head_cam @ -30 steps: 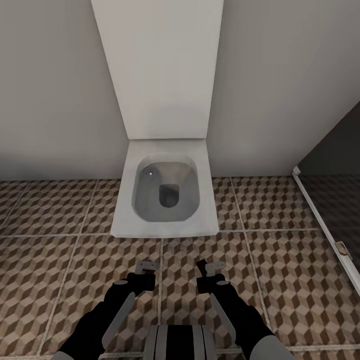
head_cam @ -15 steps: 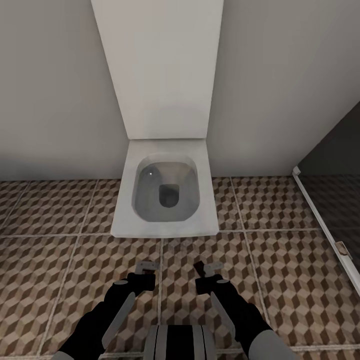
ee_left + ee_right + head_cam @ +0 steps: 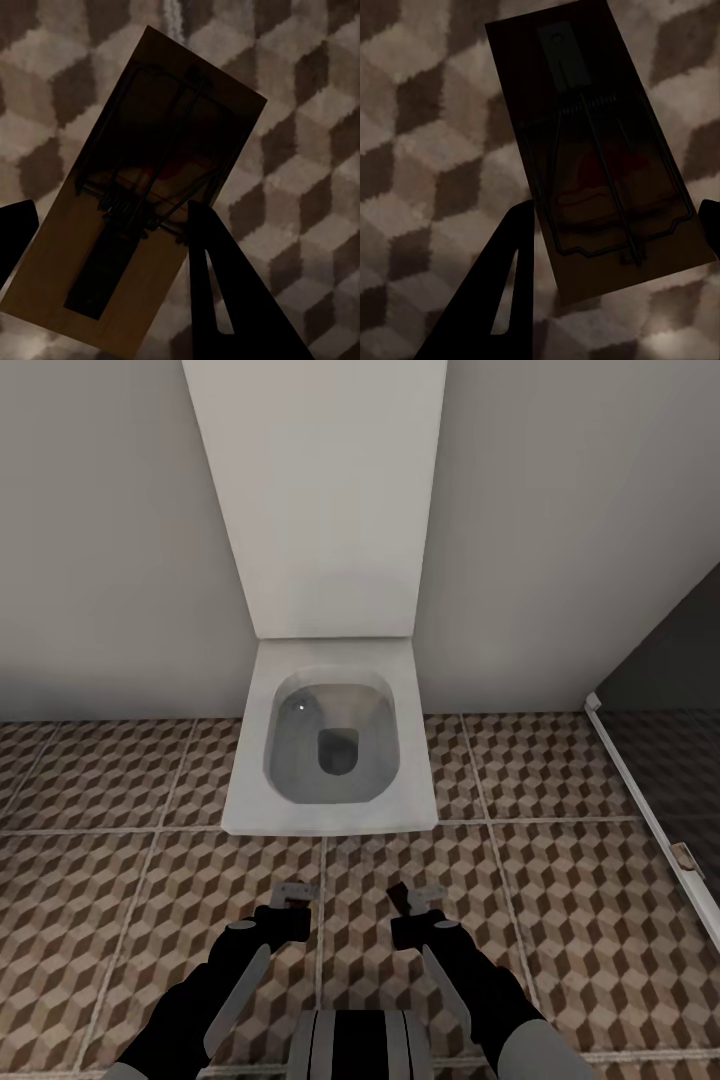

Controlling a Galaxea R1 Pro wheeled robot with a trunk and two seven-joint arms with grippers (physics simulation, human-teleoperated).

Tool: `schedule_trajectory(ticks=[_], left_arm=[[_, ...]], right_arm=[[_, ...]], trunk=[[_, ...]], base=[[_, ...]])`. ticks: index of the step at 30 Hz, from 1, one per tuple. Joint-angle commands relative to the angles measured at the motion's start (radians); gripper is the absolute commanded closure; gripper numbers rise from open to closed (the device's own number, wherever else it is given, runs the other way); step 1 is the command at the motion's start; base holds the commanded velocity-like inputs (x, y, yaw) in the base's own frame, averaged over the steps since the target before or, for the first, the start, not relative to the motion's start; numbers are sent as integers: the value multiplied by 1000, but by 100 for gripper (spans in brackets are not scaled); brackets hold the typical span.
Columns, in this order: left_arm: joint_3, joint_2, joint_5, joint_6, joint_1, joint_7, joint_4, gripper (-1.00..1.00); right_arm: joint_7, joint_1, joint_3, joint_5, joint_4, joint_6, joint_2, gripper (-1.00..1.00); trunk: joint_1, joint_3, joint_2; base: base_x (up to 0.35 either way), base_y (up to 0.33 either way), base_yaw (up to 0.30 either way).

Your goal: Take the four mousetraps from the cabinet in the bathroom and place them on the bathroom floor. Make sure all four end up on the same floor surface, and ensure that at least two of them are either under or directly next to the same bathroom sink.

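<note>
Nearest the robot, both arms hang low over the bathroom floor, and almost nothing has shifted over the last second: the right tool has only drifted a touch to the left, while the left tool and the camera have held still. Each tool is clamped on a mousetrap, the left mousetrap showing its dark wire bar and red spot between the 2 black fingers, the right mousetrap gripped the same way above the cube-patterned tiles. That near-stillness suggests the carry is pausing here, with both boards aloft and neither yet on the tiles. Just beyond the tools stands a white toilet, its raised lid leaning on the pale far wall; it blocks the way straight ahead. At far right a dark glass panel on a pale track closes off that side.
</note>
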Motion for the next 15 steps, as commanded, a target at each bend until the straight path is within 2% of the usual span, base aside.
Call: schedule_trajectory(ticks=[1,11,15], left_arm=[[-3,1,11,3,-1,9,-1,100],[-3,1,10,3,-1,10,-2,100],[-3,1,10,3,-1,10,-2,100]], right_arm=[[-11,0,5,-12,-1,1,-1,100],[-10,-3,5,-11,17,-4,-1,100],[-8,-18,5,-10,49,-44,-2,100]], trunk=[[0,-1,0],[0,-1,0],[0,-1,0]], base=[[0,0,0],[0,0,0],[0,0,0]])
